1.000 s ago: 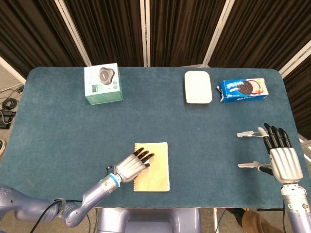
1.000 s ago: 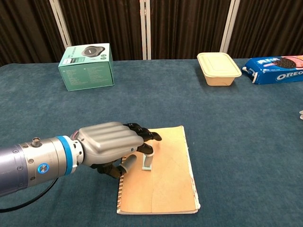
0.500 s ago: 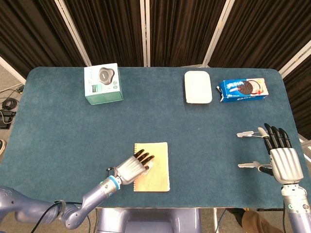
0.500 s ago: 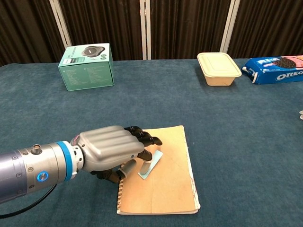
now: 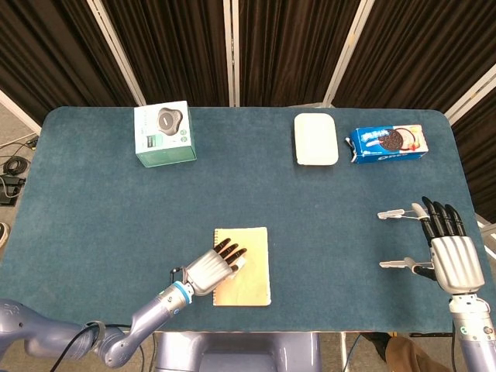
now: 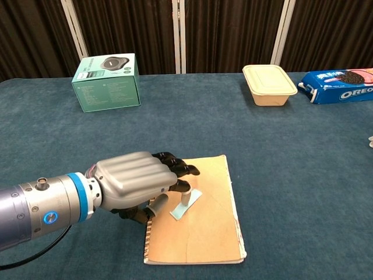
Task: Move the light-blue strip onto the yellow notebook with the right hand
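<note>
The light-blue strip [image 6: 185,205] lies slanted on the upper left part of the yellow notebook [image 6: 204,230], near the table's front edge. My left hand [image 6: 135,182] rests on the notebook's left side, fingers loosely curved and one fingertip on the strip. In the head view the left hand [image 5: 211,269] covers the notebook's [image 5: 253,280] left edge and hides part of the strip. My right hand [image 5: 450,252] hovers at the table's right edge, far from the notebook, fingers stretched out and holding nothing.
A green box [image 5: 163,133] stands at the back left. A white lidded container [image 5: 315,139] and a blue Oreo pack [image 5: 387,142] sit at the back right. Bare blue tabletop [image 5: 333,232] stretches between the notebook and the right hand.
The strip lay flat under the left hand's fingertip, then was turned and now lies slanted on the notebook. The left hand stayed in about the same place. The right hand has not moved.
</note>
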Tool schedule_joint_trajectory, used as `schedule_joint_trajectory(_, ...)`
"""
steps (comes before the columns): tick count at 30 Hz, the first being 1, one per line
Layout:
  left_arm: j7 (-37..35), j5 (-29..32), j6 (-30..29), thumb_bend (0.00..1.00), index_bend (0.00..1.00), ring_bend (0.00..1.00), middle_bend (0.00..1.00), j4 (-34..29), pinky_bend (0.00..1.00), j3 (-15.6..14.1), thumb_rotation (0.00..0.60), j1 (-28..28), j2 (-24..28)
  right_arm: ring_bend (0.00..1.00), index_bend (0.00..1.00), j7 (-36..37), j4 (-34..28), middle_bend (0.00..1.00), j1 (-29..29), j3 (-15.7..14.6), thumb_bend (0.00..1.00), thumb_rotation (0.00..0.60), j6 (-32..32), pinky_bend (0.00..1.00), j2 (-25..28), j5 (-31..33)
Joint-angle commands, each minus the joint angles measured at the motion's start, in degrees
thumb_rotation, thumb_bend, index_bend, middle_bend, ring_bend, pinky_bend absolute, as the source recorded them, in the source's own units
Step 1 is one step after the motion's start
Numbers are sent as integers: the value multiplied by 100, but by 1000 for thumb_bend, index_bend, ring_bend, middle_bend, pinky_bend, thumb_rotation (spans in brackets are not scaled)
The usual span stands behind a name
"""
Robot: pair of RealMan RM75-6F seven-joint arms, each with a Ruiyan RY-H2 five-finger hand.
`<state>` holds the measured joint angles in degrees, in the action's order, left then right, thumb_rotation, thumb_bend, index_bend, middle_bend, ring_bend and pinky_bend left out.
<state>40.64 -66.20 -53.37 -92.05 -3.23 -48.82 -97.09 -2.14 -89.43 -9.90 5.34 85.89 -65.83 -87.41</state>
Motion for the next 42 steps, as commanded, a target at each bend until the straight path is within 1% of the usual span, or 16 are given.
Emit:
schedule_joint_trajectory(1,-2,-62,-82,859,280,0,0,-73,0,32,600,34,86,0,14,2,-5,0,4,4,0,600,2,0,5,-2)
schedule_joint_trajectory(9,-47,-215,-136,859,274,0,0,-222,0,10,600,92,281,0,17,-9,-19,0,15,9,0,600,6,0,8,-17)
schedule_joint_trajectory(13,-76,-329,-36,860,276,0,0,-281,0,-94,600,109,311,0,18,-9,-23,0,24,22,0,600,20,0,16,-22)
schedule_joint_trajectory(20,27,-387,-9,864,313,0,0,-297,0,-161,600,171,228,0,18,6,-14,0,31,39,0,600,14,0,22,-16)
schedule_joint_trajectory(26,139,-402,-45,870,319,0,0,-226,0,-197,600,248,155,0,19,6,-12,0,33,43,0,600,5,0,20,-20)
schedule_joint_trajectory(42,109,-427,36,873,332,0,0,-38,0,-197,600,362,44,0,18,13,0,0,39,62,0,600,-19,0,16,-5)
